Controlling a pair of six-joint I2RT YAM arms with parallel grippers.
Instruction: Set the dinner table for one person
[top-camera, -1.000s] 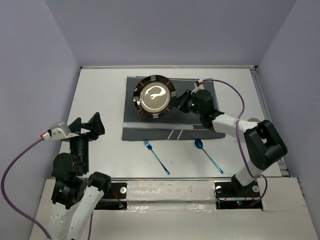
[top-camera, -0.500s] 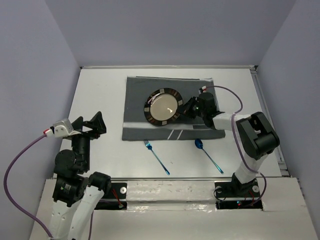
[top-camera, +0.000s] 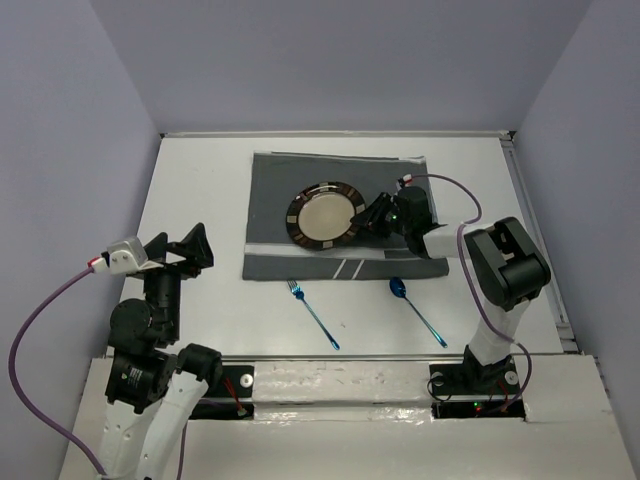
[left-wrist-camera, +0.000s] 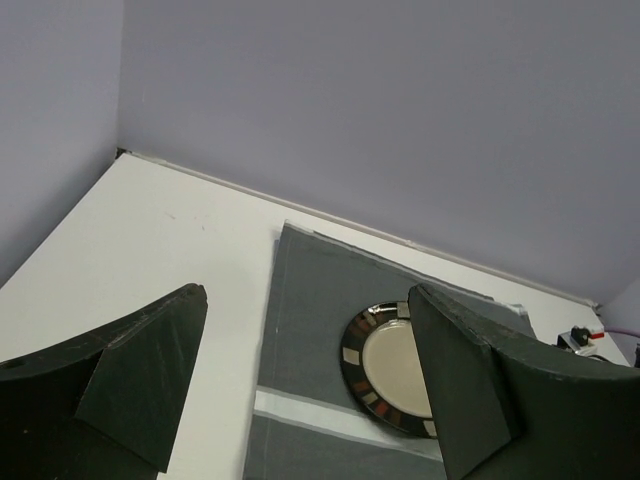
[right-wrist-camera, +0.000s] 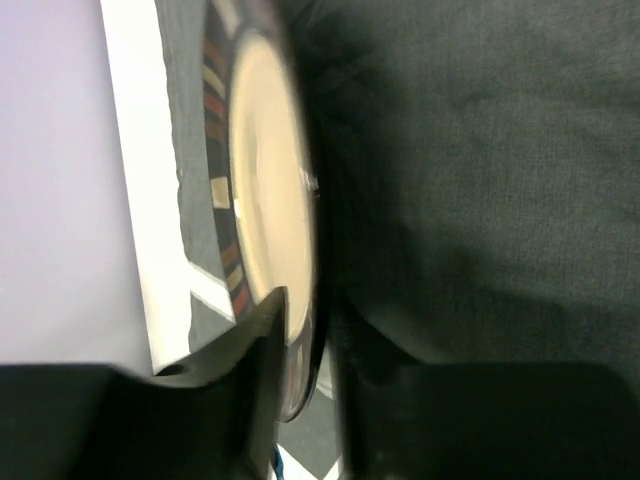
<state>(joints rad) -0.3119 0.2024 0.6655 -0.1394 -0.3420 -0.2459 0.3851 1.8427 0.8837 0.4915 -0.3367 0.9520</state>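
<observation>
A round plate (top-camera: 324, 214) with a cream centre and a dark patterned rim lies on a dark grey placemat (top-camera: 275, 235) on the white dinner table (top-camera: 200, 190). My right gripper (top-camera: 372, 216) is opening on the plate's right rim; in the right wrist view the rim (right-wrist-camera: 300, 330) sits between its fingers. A blue fork (top-camera: 313, 313) and a blue spoon (top-camera: 416, 310) lie on the table in front of the placemat. My left gripper (top-camera: 178, 250) is open and empty, raised over the table's left side. The plate also shows in the left wrist view (left-wrist-camera: 385, 365).
Grey-purple walls close in the table at the back and both sides. The placemat has pale stripes (top-camera: 350, 268) near its front edge. A purple cable (top-camera: 470, 205) loops over the right arm.
My right gripper has brought the plate down from tilted up to flat on the placemat, a little nearer the middle. The left arm has barely moved.
</observation>
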